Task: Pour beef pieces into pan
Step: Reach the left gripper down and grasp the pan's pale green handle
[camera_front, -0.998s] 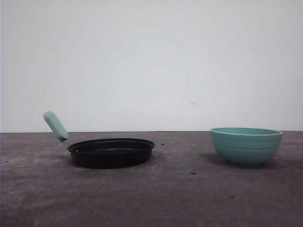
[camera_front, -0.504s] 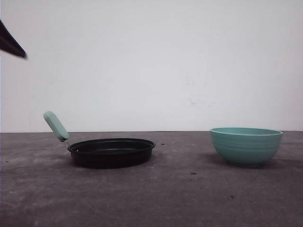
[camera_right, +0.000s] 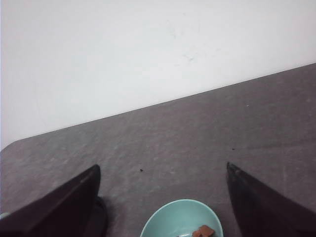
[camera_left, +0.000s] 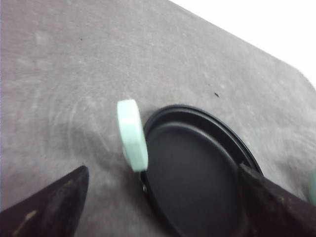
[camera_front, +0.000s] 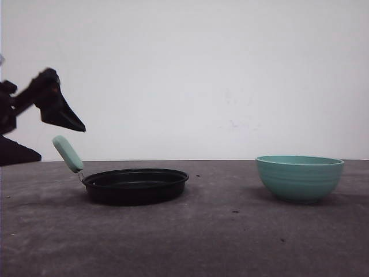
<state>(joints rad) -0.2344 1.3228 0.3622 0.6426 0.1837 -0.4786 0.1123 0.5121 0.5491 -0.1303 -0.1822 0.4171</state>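
Both grippers' fingers spread; shallow black pan [camera_front: 136, 185], mint handle [camera_front: 68, 153] angled upward.

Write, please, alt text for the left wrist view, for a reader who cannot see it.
The open left gripper hangs above the empty black pan, one dark finger at each side. The pan's mint-green handle sticks up at its rim, and it sits on a grey table.
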